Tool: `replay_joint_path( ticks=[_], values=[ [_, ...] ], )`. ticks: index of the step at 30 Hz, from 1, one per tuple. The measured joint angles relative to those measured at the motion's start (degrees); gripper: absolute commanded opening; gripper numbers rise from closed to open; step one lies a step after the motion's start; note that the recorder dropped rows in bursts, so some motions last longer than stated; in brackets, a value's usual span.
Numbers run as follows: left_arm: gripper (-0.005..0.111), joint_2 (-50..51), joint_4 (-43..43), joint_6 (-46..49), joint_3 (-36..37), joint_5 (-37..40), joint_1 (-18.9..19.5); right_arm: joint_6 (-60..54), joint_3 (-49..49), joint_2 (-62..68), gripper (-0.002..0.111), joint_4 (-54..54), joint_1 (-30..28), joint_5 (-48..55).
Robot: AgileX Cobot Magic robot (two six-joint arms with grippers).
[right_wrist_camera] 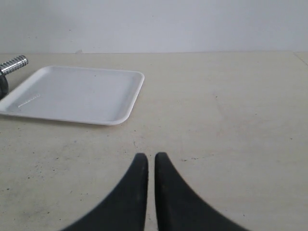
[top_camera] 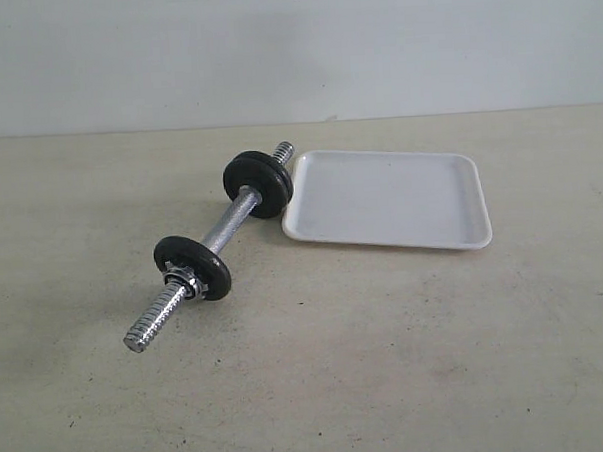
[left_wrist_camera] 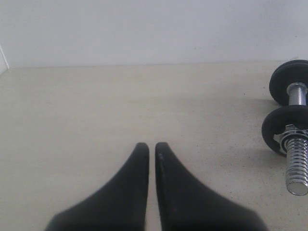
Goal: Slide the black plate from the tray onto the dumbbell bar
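Observation:
The dumbbell bar [top_camera: 231,222] lies diagonally on the table, left of the white tray [top_camera: 385,197]. A black disc [top_camera: 191,267] sits near its front threaded end behind a chrome nut [top_camera: 184,283]. A thicker black disc stack [top_camera: 259,184] sits near the far end, beside the tray's corner. The tray holds nothing, and no loose black plate shows anywhere. My left gripper [left_wrist_camera: 151,144] is shut and empty over bare table, with the bar [left_wrist_camera: 297,94] off to one side. My right gripper [right_wrist_camera: 151,155] is shut and empty, short of the tray [right_wrist_camera: 77,91]. Neither gripper shows in the exterior view.
A pale wall [top_camera: 294,46] stands behind the beige table [top_camera: 388,362]. The bar's far threaded tip [right_wrist_camera: 14,62] pokes out beside the tray's corner in the right wrist view.

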Motion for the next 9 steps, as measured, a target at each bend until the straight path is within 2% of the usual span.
replay_joint_path(
  ticks=[9],
  values=[
    [0.004, 0.0, 0.0, 0.0, 0.0, 0.0, 0.0, 0.2, 0.0, 0.0, 0.004, -0.1, 0.0, -0.1]
  ],
)
